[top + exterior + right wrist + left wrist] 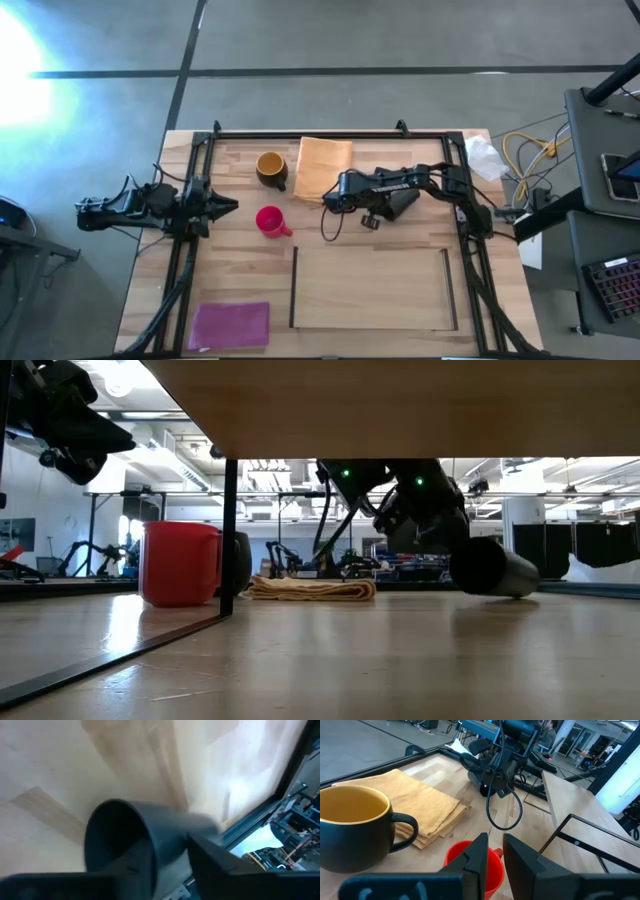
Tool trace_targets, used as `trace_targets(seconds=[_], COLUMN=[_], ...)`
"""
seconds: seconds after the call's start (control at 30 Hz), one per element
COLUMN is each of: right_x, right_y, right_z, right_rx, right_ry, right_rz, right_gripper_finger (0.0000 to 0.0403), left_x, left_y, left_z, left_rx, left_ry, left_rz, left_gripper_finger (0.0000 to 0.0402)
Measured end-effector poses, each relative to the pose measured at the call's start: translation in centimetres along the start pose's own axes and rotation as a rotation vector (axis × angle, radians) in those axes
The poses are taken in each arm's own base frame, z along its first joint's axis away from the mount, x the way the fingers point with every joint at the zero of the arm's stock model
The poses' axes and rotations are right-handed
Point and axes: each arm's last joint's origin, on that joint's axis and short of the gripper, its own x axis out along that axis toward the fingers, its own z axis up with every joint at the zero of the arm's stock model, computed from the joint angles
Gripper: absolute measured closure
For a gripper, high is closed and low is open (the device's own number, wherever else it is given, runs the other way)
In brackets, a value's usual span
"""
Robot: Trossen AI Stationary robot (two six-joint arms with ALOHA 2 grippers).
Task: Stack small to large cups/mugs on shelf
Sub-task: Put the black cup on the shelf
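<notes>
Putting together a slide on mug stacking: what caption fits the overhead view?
Right gripper closes on the tipped black mug beside the orange cloth; red mug and brown mug wait nearby.

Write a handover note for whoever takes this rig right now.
Right gripper: closing around the black mug, which is tilted near the orange cloth; grip not confirmed.
Left gripper: waits at the table's left side, holding nothing, aimed at the pink-red mug.
Brown mug with yellow inside: upright, beside the cloth.
Shelf: bare; nothing stacked.
Left: all three mugs.
</notes>
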Motion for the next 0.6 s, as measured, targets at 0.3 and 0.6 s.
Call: trace_targets(seconds=[0.3, 0.6], right_x=[-0.8, -4.4], right_y=[-3.2, -8.5], right_z=[-0.6, -4.9], right_rx=[0.041, 0.308], right_ry=[-0.04, -0.137], right_rz=[0.016, 0.277], right_gripper_finger=[0.039, 0.0394], left_x=[0.0, 0.0], left_y=[0.0, 0.0], left_z=[0.0, 0.0], left_rx=[0.0, 0.0], left_ry=[0.001, 0.001], left_rz=[0.0, 0.0], left_gripper_finger=[0.0356, 0.0356])
